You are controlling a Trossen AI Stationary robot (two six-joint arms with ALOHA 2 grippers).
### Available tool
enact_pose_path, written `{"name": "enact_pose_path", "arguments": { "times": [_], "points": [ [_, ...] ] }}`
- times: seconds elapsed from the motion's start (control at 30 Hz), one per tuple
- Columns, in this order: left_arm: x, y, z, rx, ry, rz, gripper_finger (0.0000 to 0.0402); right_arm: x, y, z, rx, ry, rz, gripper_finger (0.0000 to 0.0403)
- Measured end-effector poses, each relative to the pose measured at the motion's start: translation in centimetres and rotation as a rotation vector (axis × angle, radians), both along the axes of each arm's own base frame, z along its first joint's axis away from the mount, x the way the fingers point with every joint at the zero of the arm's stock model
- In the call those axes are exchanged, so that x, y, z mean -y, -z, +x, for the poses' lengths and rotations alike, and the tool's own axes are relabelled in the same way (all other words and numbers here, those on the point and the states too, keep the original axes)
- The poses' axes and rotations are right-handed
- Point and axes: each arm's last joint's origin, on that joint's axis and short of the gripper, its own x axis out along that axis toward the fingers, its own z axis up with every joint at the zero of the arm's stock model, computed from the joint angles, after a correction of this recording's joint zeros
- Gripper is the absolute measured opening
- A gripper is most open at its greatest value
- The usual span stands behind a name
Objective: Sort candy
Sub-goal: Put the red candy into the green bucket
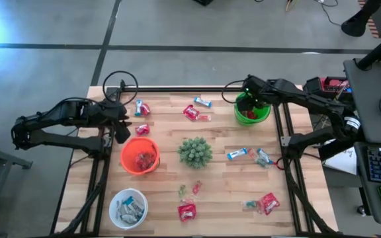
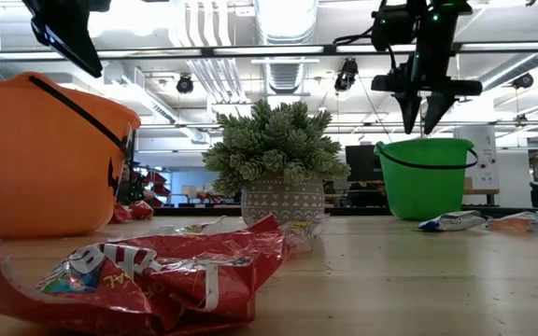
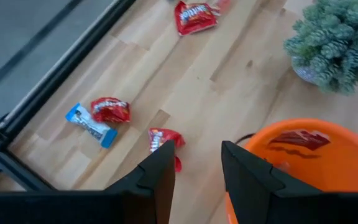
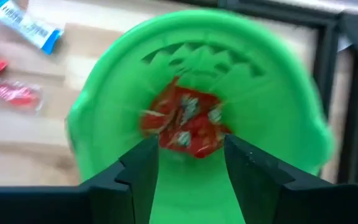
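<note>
Candy lies scattered on the wooden table: red packets [image 1: 191, 112], blue-and-white bars [image 1: 237, 154] and tiny green and pink pieces [image 1: 190, 190]. My right gripper [image 4: 191, 146] hangs open over the green bucket [image 1: 240, 119] at the far right. Red packets [image 4: 185, 124] show inside that bucket, below the fingers. My left gripper [image 3: 197, 155] stands open and empty above the far left rim of the orange bucket [image 1: 139, 157], which holds red packets [image 3: 297, 138]. A red packet [image 3: 163, 138] and a blue bar [image 3: 91, 126] lie on the table beyond it.
A spiky green plant in a pot [image 1: 195, 152] stands mid-table between the buckets. A white bowl [image 1: 128, 207] with wrapped pieces sits at the near left. A crumpled red packet [image 2: 148, 275] lies near the front edge. A black frame rail [image 1: 177, 88] runs along the far edge.
</note>
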Motion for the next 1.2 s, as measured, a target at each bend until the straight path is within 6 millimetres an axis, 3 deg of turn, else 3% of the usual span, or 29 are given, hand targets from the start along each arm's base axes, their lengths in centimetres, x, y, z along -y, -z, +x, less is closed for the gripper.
{"name": "enact_pose_path", "arguments": {
  "times": [0.37,0.57,0.87,1.2],
  "points": [
    [0.1,-0.1,0.0,-0.008,0.073,0.028,0.0114,-0.7,-1.1,-0.4,0.116,-0.021,0.04,0.0174],
    [-0.7,-0.6,0.7,-0.012,-0.008,0.161,0.0114,-0.8,-2.3,-0.2,0.263,-0.045,0.011,0.0174],
    [-4.7,-5.7,2.1,0.026,-0.267,0.18,0.0114,-0.8,-4.2,1.9,0.497,-0.22,-0.13,0.0174],
    [-10.1,-9.7,4.0,-0.064,-0.216,0.153,0.0114,-0.6,-5.5,2.4,0.542,-0.319,-0.228,0.0173]
  ]
}}
